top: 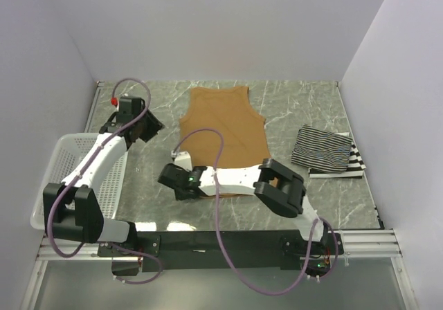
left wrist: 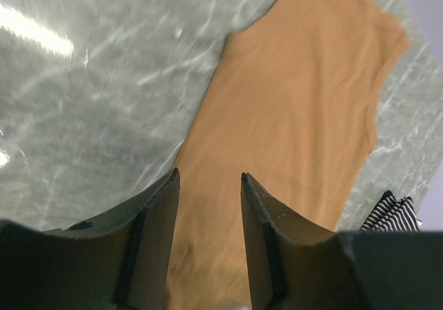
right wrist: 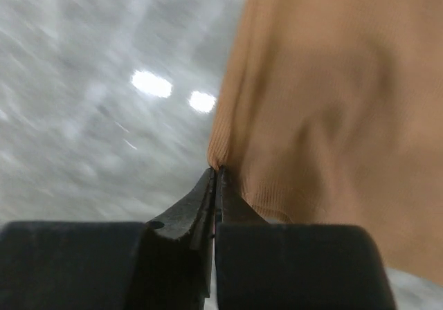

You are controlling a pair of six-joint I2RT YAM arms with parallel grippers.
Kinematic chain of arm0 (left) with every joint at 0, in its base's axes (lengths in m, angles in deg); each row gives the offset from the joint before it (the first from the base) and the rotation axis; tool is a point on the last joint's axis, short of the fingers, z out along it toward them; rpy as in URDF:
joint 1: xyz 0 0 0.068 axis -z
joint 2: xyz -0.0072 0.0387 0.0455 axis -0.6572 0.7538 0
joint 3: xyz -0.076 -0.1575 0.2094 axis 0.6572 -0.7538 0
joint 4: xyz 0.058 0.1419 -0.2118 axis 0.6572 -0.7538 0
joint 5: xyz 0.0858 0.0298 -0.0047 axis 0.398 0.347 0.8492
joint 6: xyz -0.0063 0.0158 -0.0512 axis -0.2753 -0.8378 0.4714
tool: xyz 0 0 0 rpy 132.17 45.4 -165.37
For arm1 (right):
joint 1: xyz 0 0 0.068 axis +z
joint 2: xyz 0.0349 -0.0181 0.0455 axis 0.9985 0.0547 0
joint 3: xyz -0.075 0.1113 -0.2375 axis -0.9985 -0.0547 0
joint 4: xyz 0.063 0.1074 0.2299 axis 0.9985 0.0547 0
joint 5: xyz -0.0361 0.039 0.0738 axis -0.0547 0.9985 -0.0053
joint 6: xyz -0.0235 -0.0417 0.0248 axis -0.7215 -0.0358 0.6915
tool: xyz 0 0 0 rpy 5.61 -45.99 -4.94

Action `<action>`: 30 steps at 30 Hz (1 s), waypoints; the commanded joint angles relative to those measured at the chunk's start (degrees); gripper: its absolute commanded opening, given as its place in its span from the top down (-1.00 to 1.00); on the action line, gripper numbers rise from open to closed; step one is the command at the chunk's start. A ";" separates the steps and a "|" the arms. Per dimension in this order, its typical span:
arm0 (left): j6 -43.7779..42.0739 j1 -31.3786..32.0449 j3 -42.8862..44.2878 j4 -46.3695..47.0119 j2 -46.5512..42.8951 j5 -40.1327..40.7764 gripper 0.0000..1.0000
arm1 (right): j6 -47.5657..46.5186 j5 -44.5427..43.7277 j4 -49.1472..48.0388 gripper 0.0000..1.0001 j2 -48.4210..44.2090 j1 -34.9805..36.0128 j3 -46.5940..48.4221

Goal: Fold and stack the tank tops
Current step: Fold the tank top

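Observation:
The plain tan-brown tank top lies spread flat in the middle of the table, neck toward the far side. My right gripper is at its near left corner, shut on the hem edge; in the right wrist view the gripper pinches the tan fabric. The left gripper hangs open just left of the top. In its wrist view the fingers frame the tan cloth with nothing between them. A thin-striped top lies folded on a wide-striped one at the right.
A white mesh basket stands at the table's left edge beside the left arm. The right arm's forearm crosses over the near hem of the tan top. White walls close in the table at the back and both sides.

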 commanded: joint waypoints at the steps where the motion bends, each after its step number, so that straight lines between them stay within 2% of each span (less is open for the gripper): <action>1: 4.90 0.45 -5.30 7.44 1.97 -2.62 0.07 | -1.49 0.69 0.06 1.00 -7.41 0.69 -9.97; 6: 6.05 2.29 -9.80 13.16 6.46 -2.89 0.04 | -2.02 4.83 -4.96 1.00 -17.70 0.96 -23.06; 9: 6.23 3.43 -10.51 15.97 10.15 -3.06 0.04 | -1.49 6.77 -6.45 1.00 -20.52 1.75 -26.34; 16: 6.14 5.55 -9.37 22.74 16.30 -3.94 -0.01 | -0.88 7.56 -5.05 1.00 -22.10 3.86 -25.99; 22: 5.00 5.72 -5.07 20.99 21.05 -0.78 0.01 | -0.88 8.09 -3.82 1.00 -21.14 4.47 -23.53; 26: 4.65 5.81 -3.22 19.23 22.72 1.14 0.08 | -1.23 8.97 -2.94 1.00 -19.65 4.74 -20.64; 30: 3.95 5.81 -2.08 18.18 24.13 2.82 0.37 | -1.40 10.46 -3.20 1.00 -18.33 4.82 -18.79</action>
